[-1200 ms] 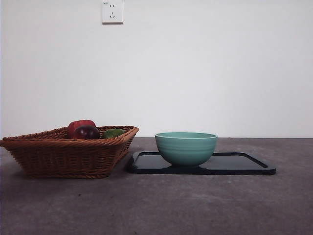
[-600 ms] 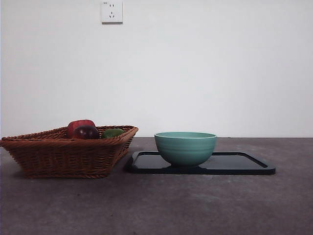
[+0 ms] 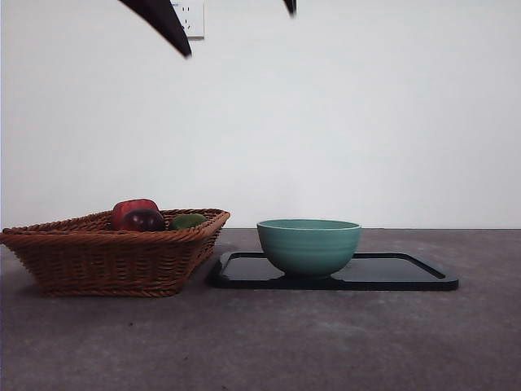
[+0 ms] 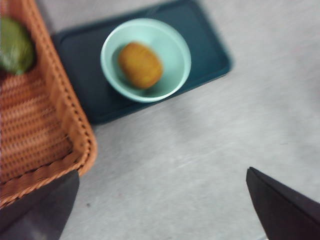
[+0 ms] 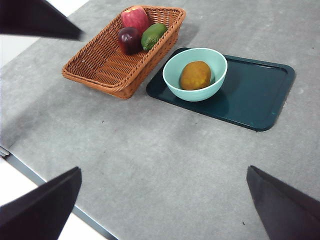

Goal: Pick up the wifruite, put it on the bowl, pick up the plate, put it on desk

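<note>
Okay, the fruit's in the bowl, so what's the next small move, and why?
Probably lower the left gripper toward the bowl. The wifruite already lies in it, and the bowl stands on the tray, which lies on the desk. Both grippers hang open and empty above, the left one nearer.

A staged test bench in a plain room, not a lived-in kitchen: a wide matte grey-brown speckled desk (image 5: 150, 165) stands against a bare white wall (image 3: 366, 122) carrying only a white plastic wall socket (image 3: 194, 18).
</note>
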Robot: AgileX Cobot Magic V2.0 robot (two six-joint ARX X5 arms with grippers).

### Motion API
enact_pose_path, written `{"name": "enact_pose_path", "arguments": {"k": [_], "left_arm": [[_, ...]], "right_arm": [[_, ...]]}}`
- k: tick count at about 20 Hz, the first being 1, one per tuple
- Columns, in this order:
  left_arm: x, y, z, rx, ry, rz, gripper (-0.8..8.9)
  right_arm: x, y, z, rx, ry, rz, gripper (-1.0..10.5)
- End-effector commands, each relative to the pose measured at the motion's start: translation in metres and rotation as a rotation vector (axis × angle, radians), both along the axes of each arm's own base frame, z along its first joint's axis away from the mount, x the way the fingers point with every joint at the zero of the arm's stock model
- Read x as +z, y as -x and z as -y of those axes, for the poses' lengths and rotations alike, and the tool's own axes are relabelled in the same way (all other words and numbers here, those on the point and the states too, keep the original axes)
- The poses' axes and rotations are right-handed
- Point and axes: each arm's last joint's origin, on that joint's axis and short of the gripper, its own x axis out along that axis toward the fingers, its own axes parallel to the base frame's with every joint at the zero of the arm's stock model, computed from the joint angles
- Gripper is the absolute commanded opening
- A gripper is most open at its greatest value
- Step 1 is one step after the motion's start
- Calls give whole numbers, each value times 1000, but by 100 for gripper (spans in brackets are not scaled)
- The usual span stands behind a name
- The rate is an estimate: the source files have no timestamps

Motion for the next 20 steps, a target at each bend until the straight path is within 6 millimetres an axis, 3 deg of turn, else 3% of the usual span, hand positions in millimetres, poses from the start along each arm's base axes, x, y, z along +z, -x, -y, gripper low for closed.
{"name": "enact_pose_path", "arguments": {"k": [1,4,9,14,20], "left_arm": [[-5,-17,14,2,-34,-53,521],[-22,-44,27,6,-73,-163,456],[-44,-83,47,-17,-111,-236,468],[-51,-120,63,-9,-96,-234,468],[-63,-150,76,-9,-59,-209,483]], "right_arm": [[4,1,0,4,-22,11,568],[4,1,0,5,-22,11,568],[4,1,0,6,-22,11,568],[4,1,0,6,-22,10,568],[4,1,0,5,-22,10,568]]}}
